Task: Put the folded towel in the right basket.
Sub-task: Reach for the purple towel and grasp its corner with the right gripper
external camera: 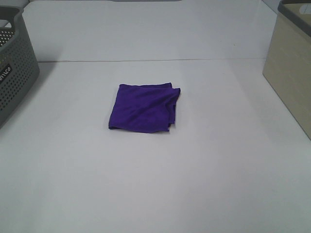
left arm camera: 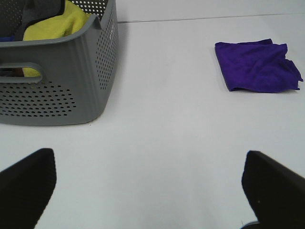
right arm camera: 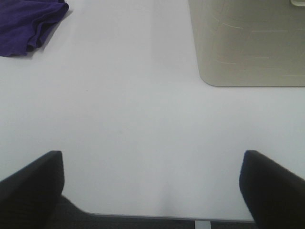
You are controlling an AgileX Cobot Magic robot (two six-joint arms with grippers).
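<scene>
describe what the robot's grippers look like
The left gripper shows two plain black fingers with rounded tips; the right gripper has matching black fingers. No cables or markings are visible, and the arms themselves are out of view.

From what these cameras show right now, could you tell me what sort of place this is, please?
Probably a lab-style laundry-sorting test bench rather than a home: a plain white table, a perforated grey basket holding yellow cloth, a beige basket, and one folded purple towel.
</scene>
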